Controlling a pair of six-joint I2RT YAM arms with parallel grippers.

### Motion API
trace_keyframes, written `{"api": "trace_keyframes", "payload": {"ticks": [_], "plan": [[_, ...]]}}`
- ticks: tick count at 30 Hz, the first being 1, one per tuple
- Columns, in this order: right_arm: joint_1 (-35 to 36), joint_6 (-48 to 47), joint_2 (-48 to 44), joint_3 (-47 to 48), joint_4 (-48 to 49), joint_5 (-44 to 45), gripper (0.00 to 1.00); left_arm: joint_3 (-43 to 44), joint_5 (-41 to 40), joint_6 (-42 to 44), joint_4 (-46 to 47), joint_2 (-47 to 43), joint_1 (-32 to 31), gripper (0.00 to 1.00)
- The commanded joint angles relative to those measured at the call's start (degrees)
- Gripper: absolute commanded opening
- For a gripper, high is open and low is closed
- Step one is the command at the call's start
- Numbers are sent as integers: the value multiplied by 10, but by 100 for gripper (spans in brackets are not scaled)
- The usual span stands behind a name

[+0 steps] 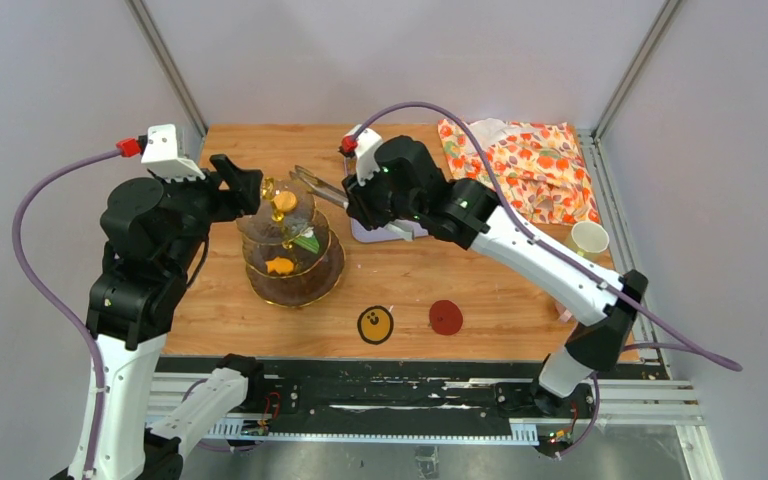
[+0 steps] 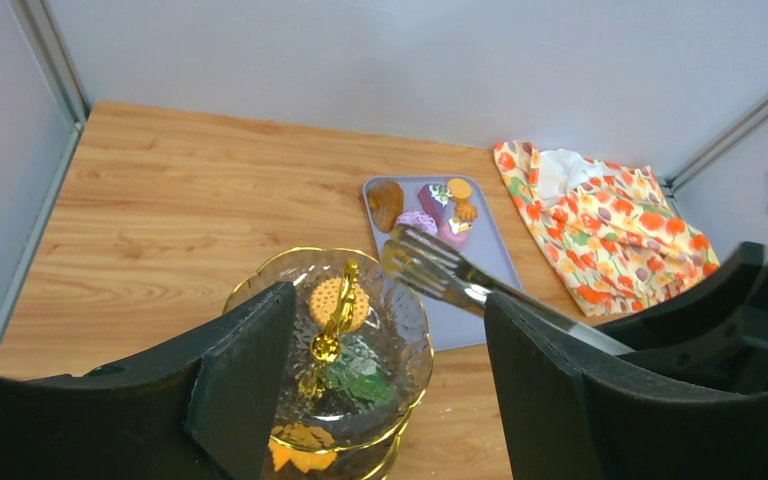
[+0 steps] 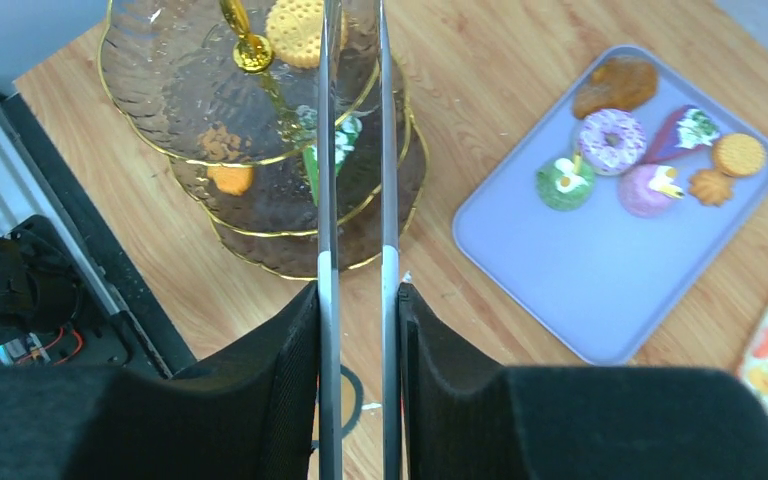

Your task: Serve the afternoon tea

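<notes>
While the right end effector is clamped narrow on the metal tongs, with the blades reaching over the three-tier stand, the left end effector hangs wide open and empty just beside the stand's top tier. Round biscuit on top tier. Orange piece and green piece on tiers below. Donut and other pastries sit on the lilac tray near the stand. Mug at the surface right edge, well apart.
</notes>
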Motion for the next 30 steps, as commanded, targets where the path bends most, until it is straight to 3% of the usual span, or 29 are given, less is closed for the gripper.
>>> {"api": "trace_keyframes", "payload": {"ticks": [1,7,16,30], "plan": [[-2,-5,-76,-40,56,63,19,-7,4,0,13,-4,-3,74],[-50,12,-104,-95,60,83,1,-7,7,-1,14,-5,-3,74],[-165,38,-56,-168,42,31,1,-7,7,1,16,-5,-3,74],[-184,11,155,13,11,45,0,6,-2,11,19,1,-3,74]]}}
